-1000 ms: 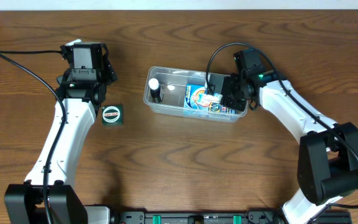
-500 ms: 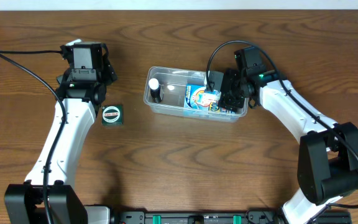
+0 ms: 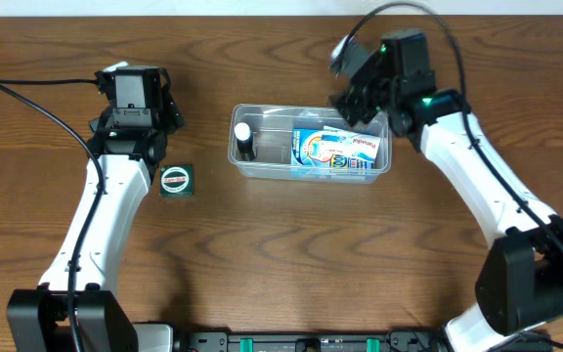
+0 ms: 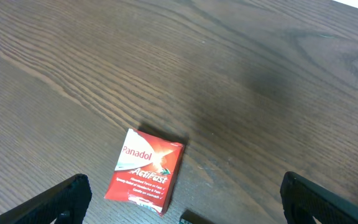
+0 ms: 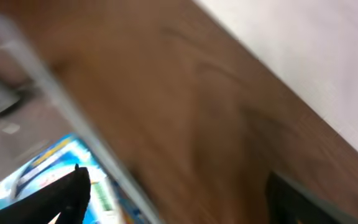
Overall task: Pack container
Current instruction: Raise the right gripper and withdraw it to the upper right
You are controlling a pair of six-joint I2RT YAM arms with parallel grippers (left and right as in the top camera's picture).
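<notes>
The clear plastic container [image 3: 233,149] lies at the table's middle. In it lie a small black bottle with a white cap [image 3: 244,140] at the left and a blue box with a white Panadol box on top at the right. The blue box also shows in the blurred right wrist view [image 5: 48,168]. My right gripper [image 3: 356,98] is open and empty, raised over the container's far right rim [image 5: 73,112]. My left gripper [image 4: 185,186] is open and empty above a red Panadol ActiFast box [image 4: 145,171] on the table. That red box is hidden under my left arm in the overhead view.
A small dark green box with a round label [image 3: 176,181] lies on the table left of the container, beside my left arm. Its corner shows at the bottom of the left wrist view [image 4: 191,219]. A black cable [image 3: 27,98] runs across the table's left.
My right gripper has let go of the white Panadol box, opened and risen back from the container. The blue box now lies partly under the white Panadol box. The left arm has not moved.
</notes>
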